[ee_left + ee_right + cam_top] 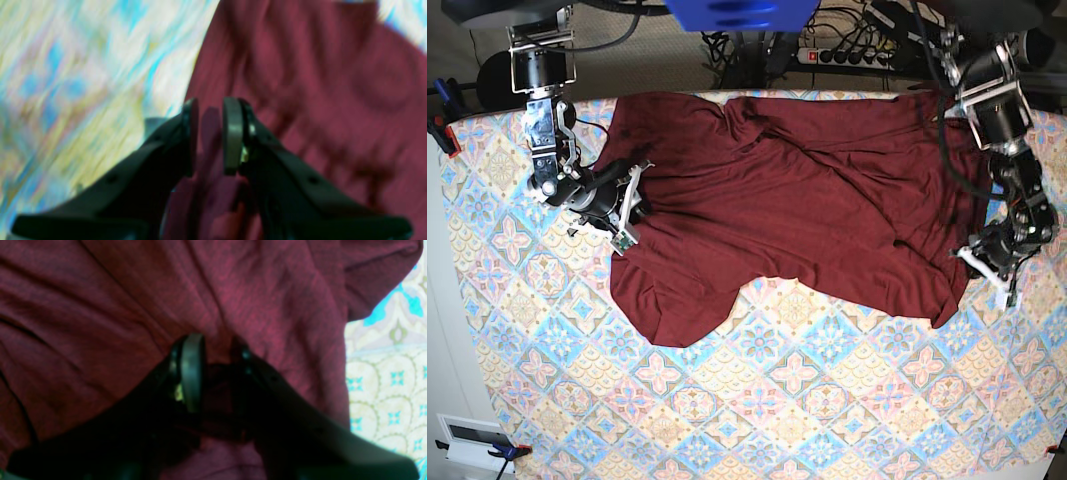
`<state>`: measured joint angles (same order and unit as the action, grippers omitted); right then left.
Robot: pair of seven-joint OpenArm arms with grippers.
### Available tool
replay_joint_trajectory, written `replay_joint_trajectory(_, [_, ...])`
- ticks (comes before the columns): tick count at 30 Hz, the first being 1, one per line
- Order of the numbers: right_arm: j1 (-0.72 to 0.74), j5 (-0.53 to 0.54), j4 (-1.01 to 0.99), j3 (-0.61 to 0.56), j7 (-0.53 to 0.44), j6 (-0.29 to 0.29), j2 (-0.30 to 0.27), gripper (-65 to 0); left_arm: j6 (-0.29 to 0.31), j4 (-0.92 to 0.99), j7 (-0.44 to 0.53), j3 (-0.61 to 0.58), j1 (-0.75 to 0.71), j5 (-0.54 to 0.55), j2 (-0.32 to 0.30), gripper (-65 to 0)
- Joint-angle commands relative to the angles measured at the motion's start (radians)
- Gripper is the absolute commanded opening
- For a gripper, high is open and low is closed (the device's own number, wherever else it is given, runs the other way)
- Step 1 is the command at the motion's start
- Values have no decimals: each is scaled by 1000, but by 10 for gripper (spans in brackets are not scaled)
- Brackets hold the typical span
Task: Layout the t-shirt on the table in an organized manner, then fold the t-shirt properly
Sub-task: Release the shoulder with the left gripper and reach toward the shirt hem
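Spreading is the step in hand, judging by how the t-shirt [787, 200] lies: it covers the far half of the table [757, 400], wide but rumpled, with heavy diagonal ridges across the middle and an uneven near edge that dips low at the base view's left and right and rises in between.

The right gripper [211, 373] sits at the garment's edge on the base view's left, and its wrist camera shows maroon cloth below the two fingers, so it is part open over the t-shirt, pinching nothing. The left gripper [210, 136] sits at the opposite edge, close to the cloth's border with the patterned table. Its view is smeared, yet a strip of maroon shows in the narrow gap between the fingers, but that is cloth lying below it; this gripper is opening and empty too.

To do this well, both arms should pull outward and apart together, low over the table, so the tension runs straight across the chest and draws the diagonal ridges flat. Uneven pulling would likely drag the whole shirt sideways instead. The jersey looks thin and soft, so a small pinch may slip; keep the grip firm and the motion slow. Only let go once the cloth lies taut, then sort the sleeves and hem before any fold
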<state>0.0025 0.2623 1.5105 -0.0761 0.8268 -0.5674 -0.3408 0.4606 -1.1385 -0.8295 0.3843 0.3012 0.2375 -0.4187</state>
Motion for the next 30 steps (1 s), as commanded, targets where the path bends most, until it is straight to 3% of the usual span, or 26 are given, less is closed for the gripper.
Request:
replay_joint_trajectory(1, [6,-19,6,3,21,7,-13,-509,0,16,17,-8,40,13,-9,-514])
replay_joint_trajectory(6, [6,-19,6,5,21,7,-13,-509,0,117,20,-11,146,15,44,-383])
replay_joint_trajectory(10, [6,-19,6,5,21,7,-13,-509,0,200,43,-17,188,18,50,-313])
replay_joint_trajectory(16, [11,-19,6,5,21,7,-13,-509,-7,217,85,-18,195,7,73,-305])
replay_joint_trajectory(20, [12,-19,6,5,21,7,-13,-509,-67,317,151,-17,221,10,90,-305])
replay_joint_trajectory(24, [12,-19,6,5,21,7,-13,-509,-118,460,247,-18,267,7,102,-373])
replay_joint_trajectory(29, [12,-19,6,5,21,7,-13,-509,-127,521,290,-17,330,10,140,-639])
replay_joint_trajectory(30, [12,-19,6,5,21,7,-13,-509,-127,521,292,-17,341,10,143,-650])
